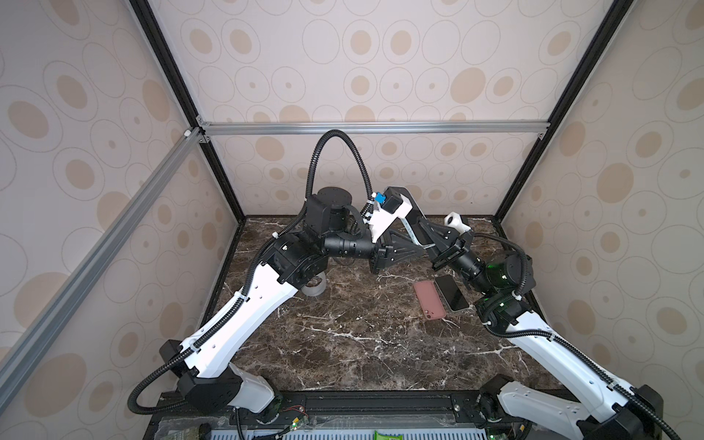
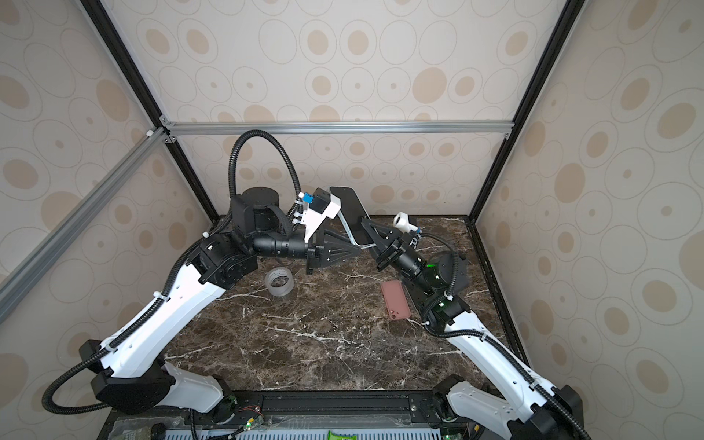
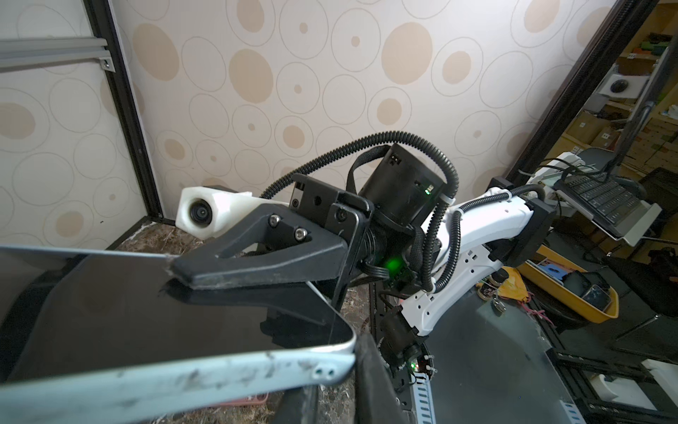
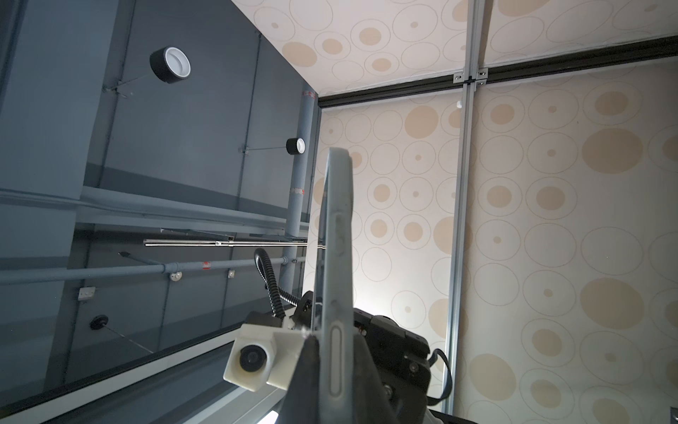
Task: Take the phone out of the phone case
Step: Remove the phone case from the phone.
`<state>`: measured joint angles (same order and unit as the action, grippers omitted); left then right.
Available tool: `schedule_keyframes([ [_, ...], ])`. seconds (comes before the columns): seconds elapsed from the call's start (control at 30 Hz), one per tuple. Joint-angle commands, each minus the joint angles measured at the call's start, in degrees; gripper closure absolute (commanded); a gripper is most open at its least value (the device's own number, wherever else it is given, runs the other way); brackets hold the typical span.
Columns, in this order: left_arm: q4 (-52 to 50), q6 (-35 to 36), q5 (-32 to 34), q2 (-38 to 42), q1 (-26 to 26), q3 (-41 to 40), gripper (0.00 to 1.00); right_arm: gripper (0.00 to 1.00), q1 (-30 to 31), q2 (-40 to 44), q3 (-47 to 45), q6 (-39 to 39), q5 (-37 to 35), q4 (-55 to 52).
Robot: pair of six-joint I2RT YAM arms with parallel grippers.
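Observation:
A black-screened phone [image 2: 352,211] in a scuffed pale blue phone case [image 2: 347,228] is held tilted in the air above the back of the table. My right gripper [image 2: 366,224] is shut on it, one finger on the screen [image 3: 165,312] and one on the back. In the right wrist view the case's side edge [image 4: 339,238] stands between those fingers [image 4: 312,367]. My left gripper [image 2: 358,247] meets the phone's lower end from the left. Its nearly closed jaws pinch the case's corner [image 3: 330,370].
A pink phone case [image 1: 429,300] lies flat on the dark marble table [image 1: 343,343], with a second black phone [image 1: 451,292] beside it under my right arm. A clear tape roll [image 2: 280,282] stands below my left forearm. Patterned walls close in three sides.

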<state>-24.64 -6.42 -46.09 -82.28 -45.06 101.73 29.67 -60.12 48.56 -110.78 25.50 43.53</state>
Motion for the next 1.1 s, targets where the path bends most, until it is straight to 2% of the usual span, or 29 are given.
schedule_keyframes([
  [0.0,37.0,3.6,0.5,4.8,-1.3,3.9,1.00,1.00,3.2,-4.4,-5.3,-0.4,8.0,-18.3],
  [0.2,38.4,1.9,2.9,4.4,-1.3,2.5,1.00,1.00,3.6,-4.3,-4.9,-0.9,6.6,-15.2],
  [0.57,52.6,-7.8,9.5,8.1,-1.3,-11.1,1.00,1.00,3.7,-5.3,-6.0,-2.5,2.4,-1.9],
  [0.93,65.4,-17.1,11.4,8.9,-1.2,-20.2,1.00,1.00,4.0,-6.1,-4.1,-2.4,0.3,5.7],
  [1.07,70.5,-20.8,9.7,7.9,-0.9,-21.3,1.00,1.00,4.5,-7.2,-3.0,-2.7,0.0,8.6],
])
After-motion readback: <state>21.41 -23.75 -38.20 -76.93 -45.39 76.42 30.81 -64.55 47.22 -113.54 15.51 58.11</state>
